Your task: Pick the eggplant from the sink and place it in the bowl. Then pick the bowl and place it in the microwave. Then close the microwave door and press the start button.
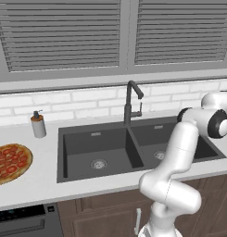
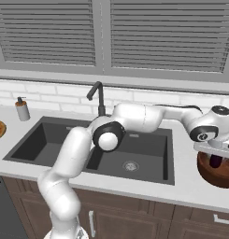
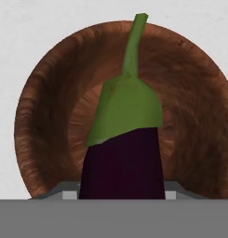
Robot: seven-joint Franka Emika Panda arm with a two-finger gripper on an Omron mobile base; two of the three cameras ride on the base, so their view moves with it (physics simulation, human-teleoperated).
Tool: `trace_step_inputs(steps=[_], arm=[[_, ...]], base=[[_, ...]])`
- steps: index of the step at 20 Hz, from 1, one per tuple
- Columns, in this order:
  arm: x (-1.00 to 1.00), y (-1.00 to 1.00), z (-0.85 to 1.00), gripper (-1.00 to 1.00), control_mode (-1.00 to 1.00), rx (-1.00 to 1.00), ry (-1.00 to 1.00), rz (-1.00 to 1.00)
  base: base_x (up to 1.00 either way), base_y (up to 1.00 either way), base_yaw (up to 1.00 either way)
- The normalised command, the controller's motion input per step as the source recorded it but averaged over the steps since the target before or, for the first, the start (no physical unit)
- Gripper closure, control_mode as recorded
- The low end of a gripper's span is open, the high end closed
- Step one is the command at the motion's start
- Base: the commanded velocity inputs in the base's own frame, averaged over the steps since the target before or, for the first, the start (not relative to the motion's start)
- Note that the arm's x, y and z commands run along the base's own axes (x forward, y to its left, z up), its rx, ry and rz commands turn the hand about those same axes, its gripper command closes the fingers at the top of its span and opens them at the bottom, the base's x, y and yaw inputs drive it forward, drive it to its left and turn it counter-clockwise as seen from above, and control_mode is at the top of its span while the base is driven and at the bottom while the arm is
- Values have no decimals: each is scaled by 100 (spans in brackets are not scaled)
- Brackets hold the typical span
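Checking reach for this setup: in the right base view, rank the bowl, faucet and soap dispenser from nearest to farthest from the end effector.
1. bowl, right below the end effector, far right.
2. faucet, behind the sink, centre-left.
3. soap dispenser, on the counter, far left.

The bowl at the worktop's right end sits partly blocked by the eggplant beneath the end effector, while the tall faucet rises behind the open sink basins.
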Motion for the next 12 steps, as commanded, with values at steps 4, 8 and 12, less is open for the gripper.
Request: trace_step_inputs(steps=[4, 8, 12], arm=[[1, -11, -24, 100, -100, 0, 0, 0], [0, -7, -22, 100, -100, 0, 0, 0], [0, 0, -27, 100, -100, 0, 0, 0]], base=[[0, 0, 0], [0, 0, 0], [0, 0, 0]])
